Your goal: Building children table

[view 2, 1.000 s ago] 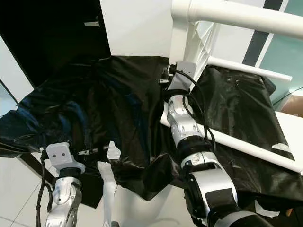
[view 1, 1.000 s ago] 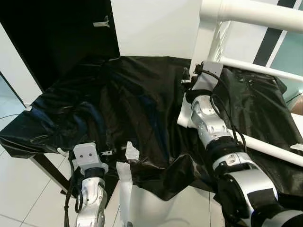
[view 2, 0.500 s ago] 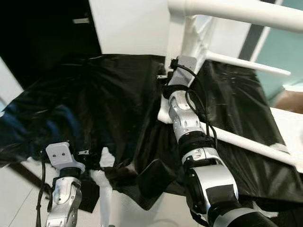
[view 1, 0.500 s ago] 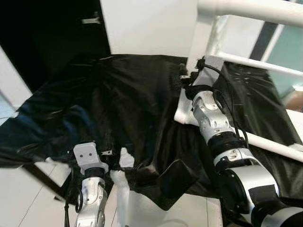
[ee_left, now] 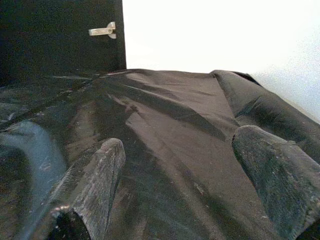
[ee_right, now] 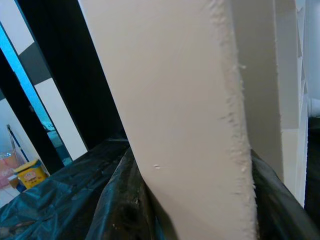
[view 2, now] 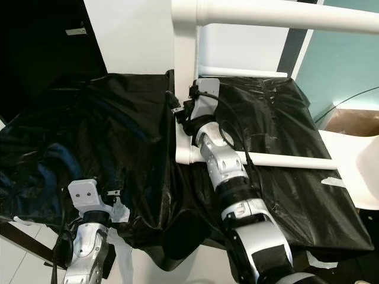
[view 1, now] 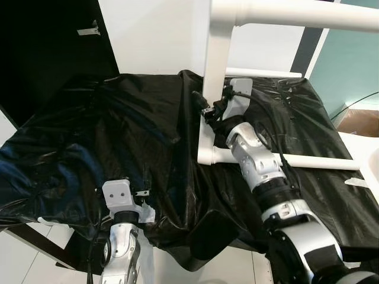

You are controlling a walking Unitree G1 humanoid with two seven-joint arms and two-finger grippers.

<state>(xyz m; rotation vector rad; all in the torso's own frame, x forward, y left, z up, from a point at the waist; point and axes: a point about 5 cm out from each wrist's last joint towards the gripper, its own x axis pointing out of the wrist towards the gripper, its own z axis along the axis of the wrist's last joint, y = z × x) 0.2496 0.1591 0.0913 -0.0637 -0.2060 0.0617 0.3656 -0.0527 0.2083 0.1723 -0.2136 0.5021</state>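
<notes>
A white table frame stands on a surface draped in black plastic sheet. Its upright leg meets a thick top bar, and a thin lower rail runs off to the right. My right gripper is shut on the upright leg, about halfway up, above the rail joint. In the right wrist view the white leg sits between the dark fingers. My left gripper is open near the sheet's front edge, its fingers spread over bare plastic and holding nothing.
A black door with a metal handle stands at the back left beside a white wall. A cardboard box and a white surface lie to the right. The sheet hangs over the front edge above tiled floor.
The whole view has shifted, so the camera moved. My right gripper stays on the white leg, and the lower rail now runs more level. The left arm keeps its place.
</notes>
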